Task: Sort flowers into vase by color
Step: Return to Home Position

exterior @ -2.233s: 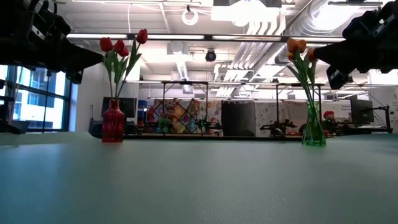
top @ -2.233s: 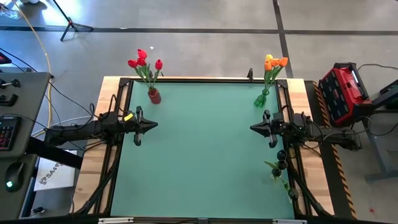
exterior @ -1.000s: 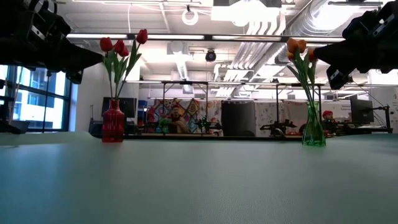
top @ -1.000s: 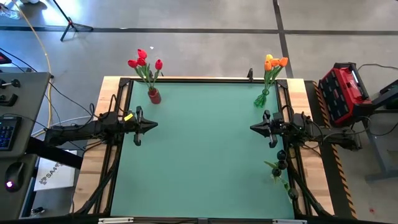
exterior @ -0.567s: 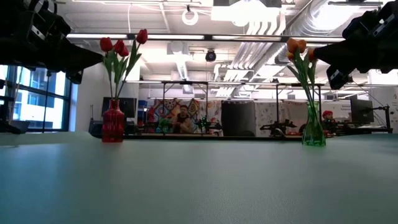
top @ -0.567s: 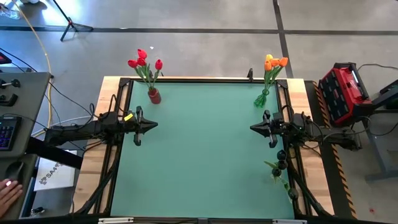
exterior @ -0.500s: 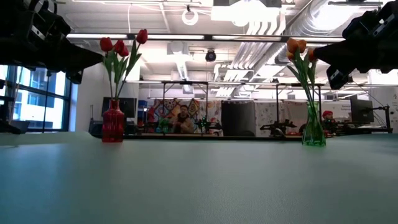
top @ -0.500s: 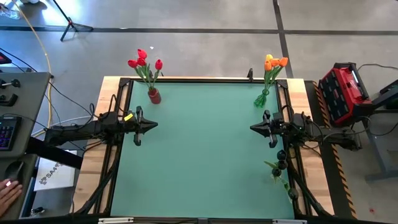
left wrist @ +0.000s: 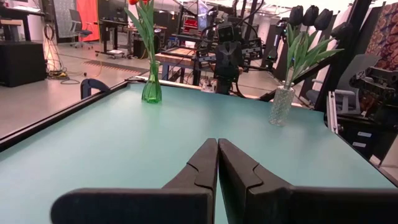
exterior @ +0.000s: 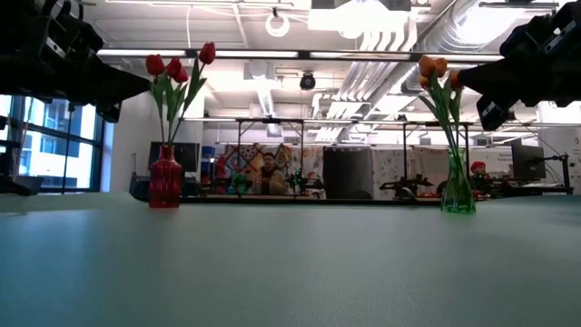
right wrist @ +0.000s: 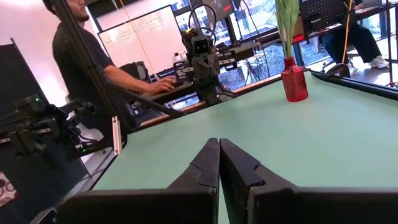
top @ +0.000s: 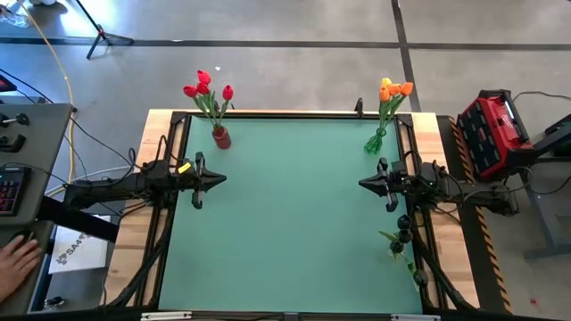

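1. We see the left gripper (top: 221,179) above the left side of the flat green table (top: 294,232), its fingers pressed together and holding nothing.
2. The right gripper (top: 362,184) faces it from the right side, likewise closed and empty.
3. The long-stemmed red tulips (top: 205,87) stand in the small red glass vase (top: 221,137) at the far-left corner.
4. The orange and yellow tulips (top: 393,88) stand in the green glass vase (top: 375,141) at the far-right corner.

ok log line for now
left gripper shut, left side; right gripper shut, right side; red tulips in red vase; orange tulips in green vase

Grey concrete floor (top: 294,53) is seen all round. A red case (top: 489,132) is parked behind the right gripper (top: 364,184). Ceiling ducts (exterior: 381,23) and windows (exterior: 64,150) are shown beyond.
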